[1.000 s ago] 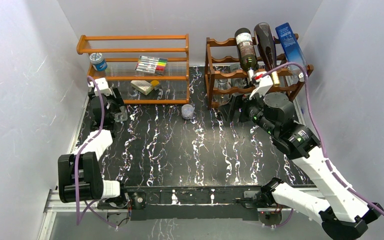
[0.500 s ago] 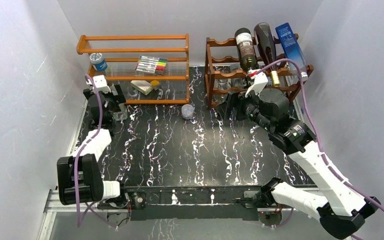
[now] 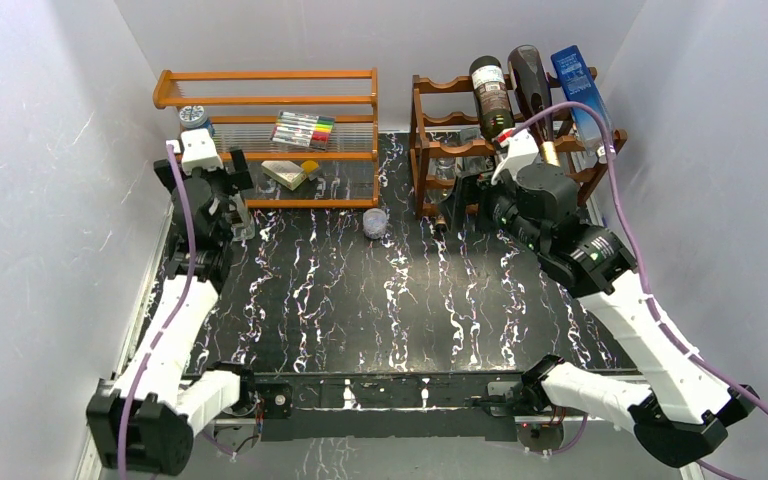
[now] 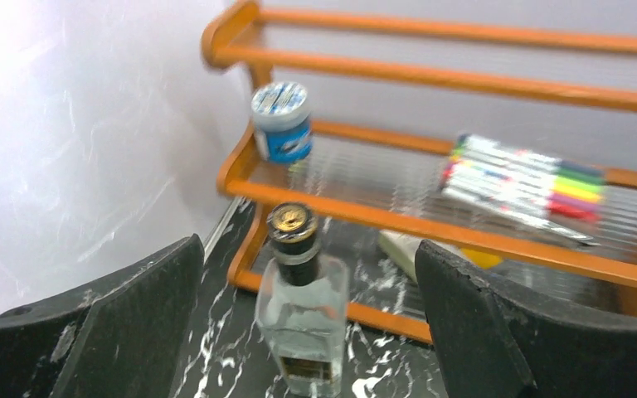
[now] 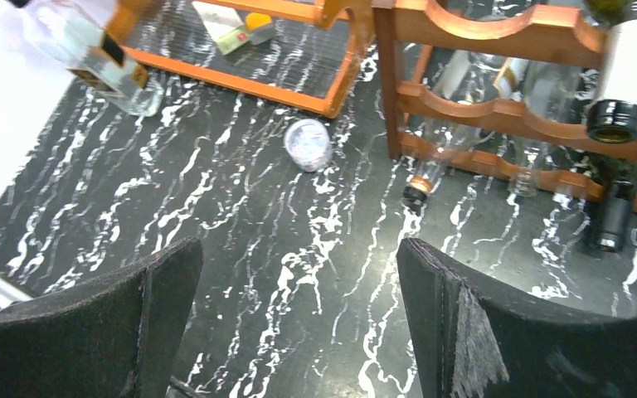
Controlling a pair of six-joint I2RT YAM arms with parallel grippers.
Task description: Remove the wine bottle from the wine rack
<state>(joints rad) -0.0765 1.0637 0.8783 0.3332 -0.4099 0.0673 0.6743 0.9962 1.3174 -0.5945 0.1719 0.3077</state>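
The dark reddish-brown wine rack (image 3: 427, 150) stands at the back right. Two dark wine bottles (image 3: 489, 96) lie side by side on its top tier, necks toward me; one neck (image 5: 628, 76) shows in the right wrist view. More bottles lie low in the wine rack (image 5: 498, 116). My right gripper (image 3: 463, 208) hovers open just in front of it, and between the fingers of the right gripper (image 5: 299, 269) only table shows. A clear square bottle (image 4: 303, 319) stands upright on the table by the orange shelf. My left gripper (image 4: 308, 265) is open above it, touching nothing.
The orange shelf (image 3: 265, 100) at the back left holds a blue-lidded tub (image 4: 281, 120), a marker pack (image 3: 303, 129) and a small box. A small round jar (image 3: 374, 221) sits on the table between shelf and rack. A blue carton (image 3: 580, 85) leans on the rack's right end.
My left gripper has opened, let go of the clear bottle and risen towards the shelf. My right arm has barely moved at the rack front.
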